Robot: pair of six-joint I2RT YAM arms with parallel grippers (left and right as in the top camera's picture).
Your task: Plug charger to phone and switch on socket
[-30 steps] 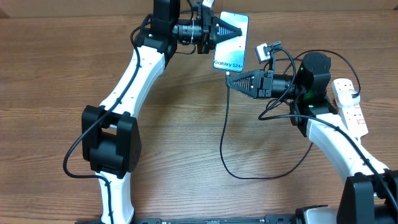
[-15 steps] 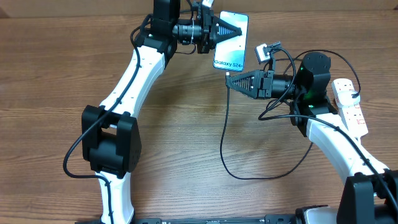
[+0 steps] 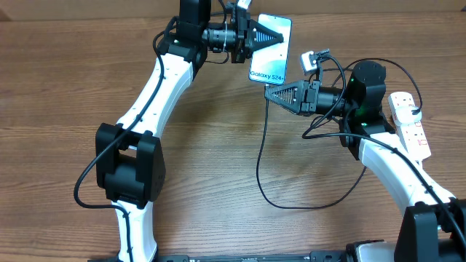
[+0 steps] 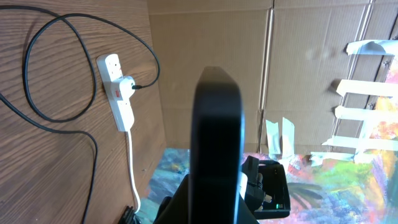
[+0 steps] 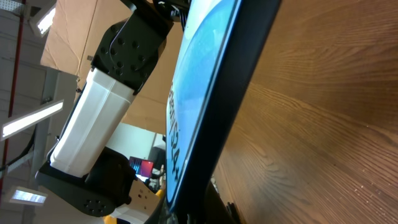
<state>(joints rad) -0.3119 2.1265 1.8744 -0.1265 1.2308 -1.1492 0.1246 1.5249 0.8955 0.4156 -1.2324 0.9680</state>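
Left claw: clenched on phone
Right claw: clenched on charger tip, just below phone's bottom edge
Socket: far right, well apart from phone

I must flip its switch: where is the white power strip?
In the overhead view, the white power strip with red switches lies far right, beside the right arm.

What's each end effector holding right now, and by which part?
Left end effector grips the slim cyan-screened smartphone near its top end; right end effector apparently pinches the thin black charger cable at its plug tip.
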